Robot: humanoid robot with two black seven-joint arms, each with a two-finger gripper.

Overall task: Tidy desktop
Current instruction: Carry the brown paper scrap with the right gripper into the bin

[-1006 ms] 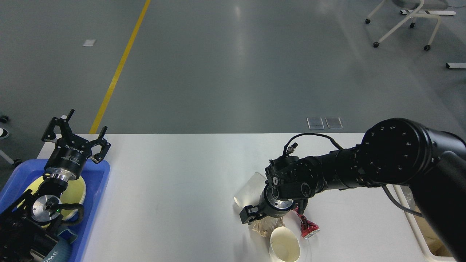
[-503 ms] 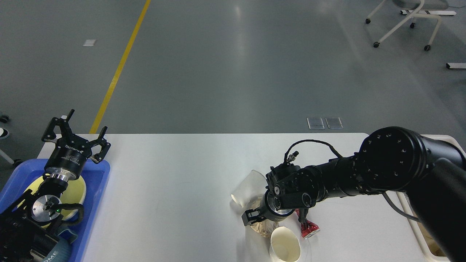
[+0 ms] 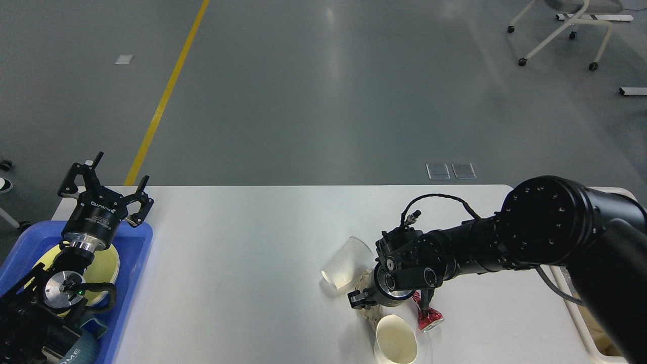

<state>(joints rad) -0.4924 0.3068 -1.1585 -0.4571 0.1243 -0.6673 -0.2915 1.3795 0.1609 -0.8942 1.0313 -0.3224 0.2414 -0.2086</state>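
Reaching gripper: the right gripper point(image 3: 365, 299) is low over the rubbish at the near right of the desktop point(image 3: 242, 263); it is seen dark and almost end-on, so I cannot tell if its fingers are apart or closed on something.
Under it: a crumpled brown paper point(image 3: 373, 317) lies just below the gripper, touching it or almost; a real grip is not visible.
Beside it: a white paper cup point(image 3: 345, 263) lies on its side just to the left and farther; a paper cup point(image 3: 396, 346) stands upright at the near edge; a red wrapper point(image 3: 427, 317) lies just right of the gripper.
Left gripper: the left gripper point(image 3: 103, 183) is held above the far edge of the blue tray point(image 3: 136, 283), fingers spread wide and holding nothing.
Tray: a yellow plate point(image 3: 107, 263) is already in it.
Bin: a cream bin point(image 3: 581, 323) shows only partly at the right edge, behind the arm.
Progress: I judge the task as only partly done, because four pieces are not yet removed from the desktop.
Desktop and hand: the desktop is directly under the right gripper, and its left and middle part is bare.
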